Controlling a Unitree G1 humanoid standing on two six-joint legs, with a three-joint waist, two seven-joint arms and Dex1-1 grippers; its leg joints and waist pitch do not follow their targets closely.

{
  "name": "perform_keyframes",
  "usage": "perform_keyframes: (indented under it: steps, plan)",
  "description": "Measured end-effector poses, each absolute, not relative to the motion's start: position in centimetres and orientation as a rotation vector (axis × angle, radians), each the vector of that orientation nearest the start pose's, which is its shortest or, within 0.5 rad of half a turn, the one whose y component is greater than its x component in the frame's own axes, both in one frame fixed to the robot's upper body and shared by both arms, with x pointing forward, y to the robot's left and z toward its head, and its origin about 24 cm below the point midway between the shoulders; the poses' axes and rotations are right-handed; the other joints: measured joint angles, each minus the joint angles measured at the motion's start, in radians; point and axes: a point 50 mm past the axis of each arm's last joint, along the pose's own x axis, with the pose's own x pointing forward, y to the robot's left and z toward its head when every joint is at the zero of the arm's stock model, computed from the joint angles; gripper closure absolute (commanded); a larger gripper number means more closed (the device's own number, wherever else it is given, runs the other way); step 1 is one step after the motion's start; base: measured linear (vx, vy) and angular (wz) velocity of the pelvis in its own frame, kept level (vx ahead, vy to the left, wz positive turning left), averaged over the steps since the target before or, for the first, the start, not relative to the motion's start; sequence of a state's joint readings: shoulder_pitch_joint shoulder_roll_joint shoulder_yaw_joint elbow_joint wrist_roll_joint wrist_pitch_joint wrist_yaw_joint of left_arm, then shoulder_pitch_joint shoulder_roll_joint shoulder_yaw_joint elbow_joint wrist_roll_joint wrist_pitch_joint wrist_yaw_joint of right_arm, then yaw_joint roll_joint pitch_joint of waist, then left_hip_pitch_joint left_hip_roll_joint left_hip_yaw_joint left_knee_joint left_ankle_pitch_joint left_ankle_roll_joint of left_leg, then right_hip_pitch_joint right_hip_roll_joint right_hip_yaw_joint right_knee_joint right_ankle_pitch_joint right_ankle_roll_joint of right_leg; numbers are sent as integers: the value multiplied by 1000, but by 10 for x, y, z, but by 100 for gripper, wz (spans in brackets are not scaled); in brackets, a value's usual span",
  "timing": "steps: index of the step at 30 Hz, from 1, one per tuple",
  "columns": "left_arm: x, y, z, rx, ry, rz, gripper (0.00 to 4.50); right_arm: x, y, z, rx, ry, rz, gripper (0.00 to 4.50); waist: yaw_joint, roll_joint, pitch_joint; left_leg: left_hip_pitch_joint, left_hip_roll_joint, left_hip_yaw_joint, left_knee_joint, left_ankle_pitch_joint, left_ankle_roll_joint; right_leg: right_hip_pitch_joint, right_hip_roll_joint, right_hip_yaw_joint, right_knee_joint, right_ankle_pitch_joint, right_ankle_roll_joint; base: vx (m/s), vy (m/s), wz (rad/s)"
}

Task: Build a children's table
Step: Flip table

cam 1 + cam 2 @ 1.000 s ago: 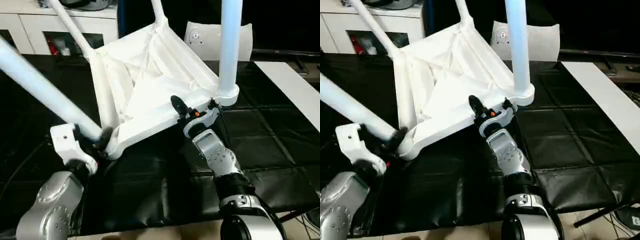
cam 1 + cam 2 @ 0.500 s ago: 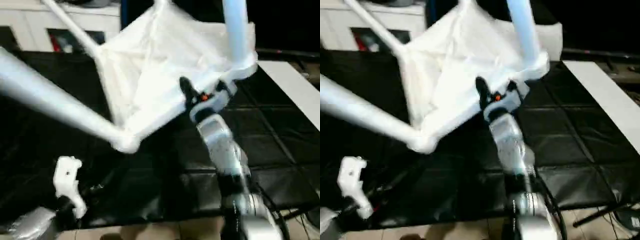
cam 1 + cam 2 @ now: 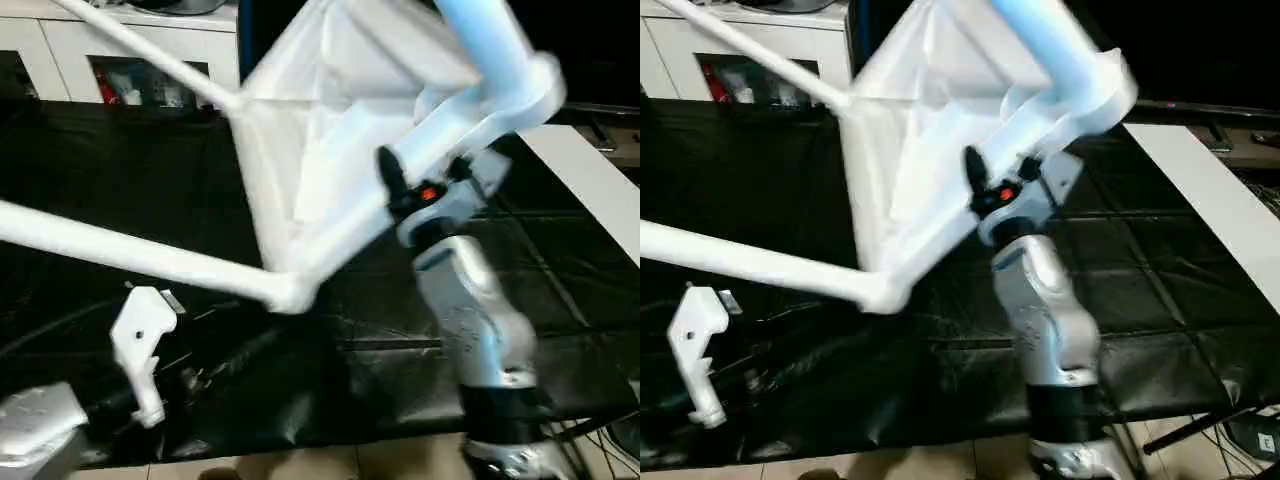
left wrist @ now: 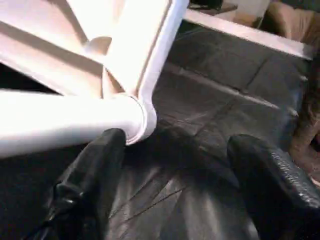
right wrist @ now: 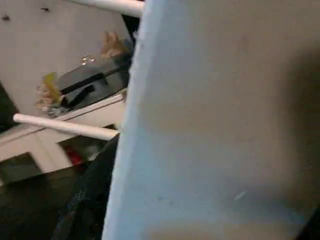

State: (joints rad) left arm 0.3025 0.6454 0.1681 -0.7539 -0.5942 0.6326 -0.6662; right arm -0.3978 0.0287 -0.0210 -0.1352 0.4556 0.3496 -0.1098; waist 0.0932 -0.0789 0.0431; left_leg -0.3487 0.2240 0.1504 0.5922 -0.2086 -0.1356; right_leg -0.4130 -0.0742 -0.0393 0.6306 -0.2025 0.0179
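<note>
I have the children's table (image 3: 330,150) tipped up on edge over the black tabletop (image 3: 120,200), legs fitted and splaying outward. I judge it light, stiff hollow plastic, smooth enough to slip and awkward to swing because of the long legs; the rim of the top, close to a corner socket, looks like the safest hold. My right gripper (image 3: 405,190) has its jaws clamped on that rim beside the raised corner. My left gripper (image 4: 170,165) hangs just under the low corner socket (image 4: 142,117), jaws spread wide and empty.
</note>
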Motion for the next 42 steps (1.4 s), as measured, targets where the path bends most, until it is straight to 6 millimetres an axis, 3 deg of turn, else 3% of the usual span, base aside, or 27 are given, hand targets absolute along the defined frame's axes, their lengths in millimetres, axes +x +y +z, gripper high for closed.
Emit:
perform_keyframes:
  steps: [7,15,23,24,27,29,32,42]
  plan:
    - [188,179,154,200,117,-827,6,306,-125,157,239,-129,102,246,-2,0,-2,7,0,0,1,1,-1,9,1,1,1,1,0,0,0,0]
    - [213,180,193,435,-33,-735,0,303,-130,161,-7,-134,71,246,-6,-9,-8,14,0,-2,4,1,-1,15,1,2,1,1,1,0,0,0]
    - [225,186,240,662,-249,-633,0,303,-129,162,-65,-132,64,249,-6,-13,-11,11,1,-4,5,1,-1,14,3,2,1,1,1,0,0,0]
    - [225,186,244,696,-271,-626,0,304,-129,162,-65,-130,69,193,-6,-13,-11,11,1,-4,5,1,-1,14,3,2,1,1,1,0,0,0]
    - [227,185,263,808,-373,-582,0,306,-128,157,-72,-108,87,179,-7,-16,-13,12,1,-4,5,1,-2,15,4,2,2,1,1,0,0,0]
    - [229,184,275,878,-450,-547,0,307,-127,139,-79,-26,98,144,-8,-17,-13,11,1,-5,6,1,-2,14,4,2,2,2,0,0,0,0]
    - [233,184,281,958,-490,-515,0,306,-125,124,-83,39,110,133,-8,-16,-13,7,1,-5,7,1,-2,9,4,2,3,3,-1,0,0,0]
    - [259,193,296,1105,-518,-417,0,294,-118,116,-89,52,158,48,-4,-13,-10,1,4,-7,8,6,-11,6,9,1,6,2,-3,0,0,0]
